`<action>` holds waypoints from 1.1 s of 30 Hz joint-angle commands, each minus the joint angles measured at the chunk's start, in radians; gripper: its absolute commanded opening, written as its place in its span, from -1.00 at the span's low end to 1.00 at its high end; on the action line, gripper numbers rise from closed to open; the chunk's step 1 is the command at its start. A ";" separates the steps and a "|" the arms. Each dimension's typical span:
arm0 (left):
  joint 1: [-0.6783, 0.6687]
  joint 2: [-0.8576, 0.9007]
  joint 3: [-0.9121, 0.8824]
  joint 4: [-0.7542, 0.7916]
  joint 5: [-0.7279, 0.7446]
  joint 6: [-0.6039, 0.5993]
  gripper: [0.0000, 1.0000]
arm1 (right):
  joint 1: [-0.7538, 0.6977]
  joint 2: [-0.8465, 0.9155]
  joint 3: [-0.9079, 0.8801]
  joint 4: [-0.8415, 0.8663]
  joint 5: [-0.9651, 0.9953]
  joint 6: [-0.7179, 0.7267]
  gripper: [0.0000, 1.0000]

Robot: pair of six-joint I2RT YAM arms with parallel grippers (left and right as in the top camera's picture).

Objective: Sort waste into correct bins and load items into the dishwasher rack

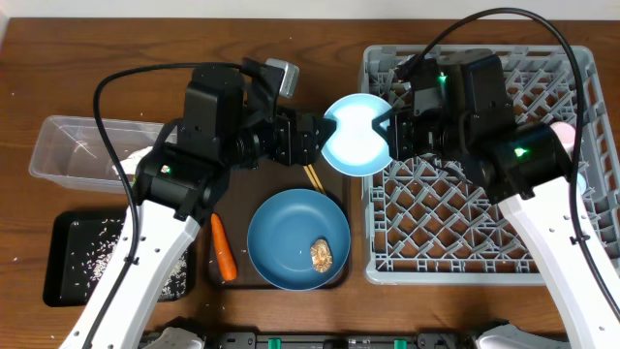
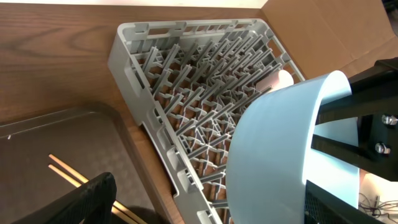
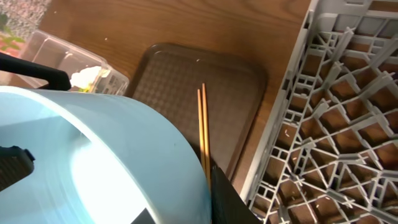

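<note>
The small pale blue bowl point(image 1: 356, 136) hangs in the air between both grippers, at the dishwasher rack's point(image 1: 484, 223) left edge. My right gripper point(image 1: 389, 131) is shut on its right rim; one finger sits inside the bowl point(image 3: 93, 155). My left gripper point(image 1: 320, 136) is open at its left side, with a finger well clear of the bowl point(image 2: 280, 149). The dark blue plate point(image 1: 291, 233) holds the brownish food lump point(image 1: 322, 255). The carrot point(image 1: 223, 247) and chopsticks point(image 1: 312, 176) lie on the brown tray point(image 1: 218, 276).
The clear tub point(image 1: 68, 145) at the left holds the white napkin point(image 1: 136, 160). The black tray point(image 1: 73, 257) below it holds rice grains. A pink cup point(image 2: 280, 79) stands in the rack's far right part. A cardboard box point(image 2: 323, 31) lies beyond the rack.
</note>
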 commanded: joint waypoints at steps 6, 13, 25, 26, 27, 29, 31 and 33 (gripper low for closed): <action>0.010 -0.004 0.008 -0.009 -0.022 0.016 0.72 | -0.009 -0.027 0.014 -0.032 0.242 -0.014 -0.80; 0.010 -0.010 0.008 -0.009 -0.022 0.016 0.71 | -0.009 -0.027 0.015 -0.093 0.586 -0.013 -0.80; 0.010 -0.040 0.008 -0.041 -0.022 0.016 0.72 | -0.012 0.008 0.014 -0.093 1.149 -0.075 -0.78; 0.010 -0.042 0.008 -0.045 -0.022 0.016 0.71 | -0.012 0.018 0.014 -0.095 1.135 -0.077 -0.79; 0.010 -0.043 0.008 -0.049 -0.023 0.016 0.71 | -0.012 0.025 0.014 -0.096 1.114 -0.077 -0.79; 0.010 -0.043 0.008 -0.063 -0.023 0.022 0.71 | -0.018 0.045 0.014 -0.103 1.021 -0.070 -0.78; 0.010 -0.041 0.007 -0.082 -0.023 0.047 0.71 | -0.032 0.062 0.014 -0.123 0.938 -0.003 -0.78; 0.009 -0.036 0.005 -0.092 -0.023 0.047 0.71 | -0.056 0.077 0.014 -0.143 0.816 0.065 -0.74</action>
